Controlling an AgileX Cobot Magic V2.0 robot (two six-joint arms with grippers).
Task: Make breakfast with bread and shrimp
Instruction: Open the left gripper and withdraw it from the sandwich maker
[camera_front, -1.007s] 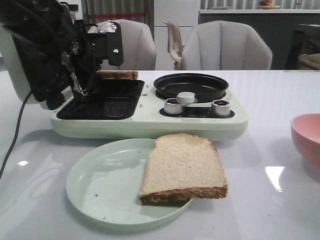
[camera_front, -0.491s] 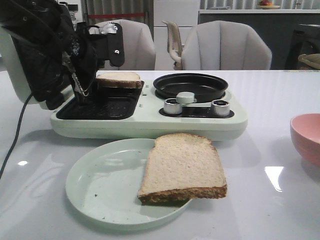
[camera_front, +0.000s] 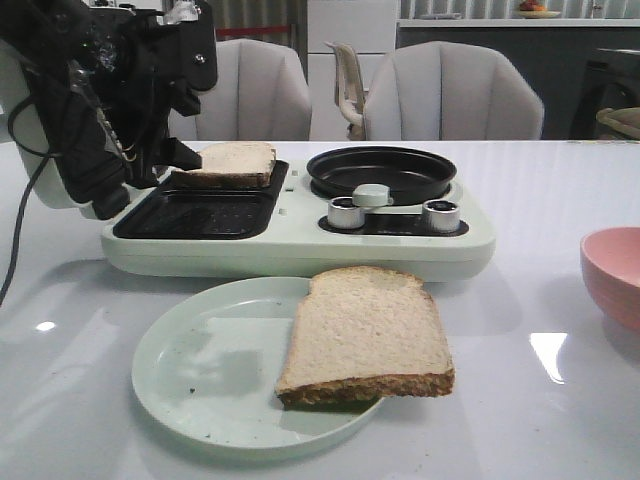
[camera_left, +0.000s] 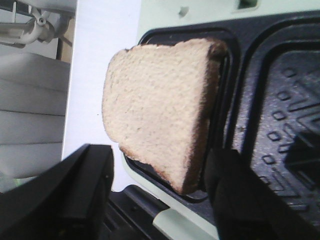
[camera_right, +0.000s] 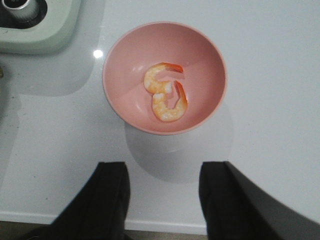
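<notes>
One bread slice (camera_front: 365, 335) lies flat on the pale green plate (camera_front: 205, 365) near the front. A second bread slice (camera_front: 230, 162) leans on the back rim of the black grill tray (camera_front: 195, 212); the left wrist view shows this slice (camera_left: 157, 105) tilted over the tray edge. My left gripper (camera_front: 165, 152) hovers just left of it, open, its fingers (camera_left: 87, 187) apart and clear of the crust. Two orange-pink shrimp (camera_right: 165, 92) lie in the pink bowl (camera_right: 202, 50). My right gripper (camera_right: 162, 200) is open above the table beside the bowl, and is out of the front view.
The pale green breakfast machine (camera_front: 300, 252) carries a round black pan (camera_front: 381, 168) and two silver knobs (camera_front: 441, 215). Its raised lid is behind my left arm. The pink bowl (camera_front: 612, 272) stands at the right edge. Chairs stand behind the table.
My left arm has barely moved. The far bread slice has come forward onto the tray's back rim.
</notes>
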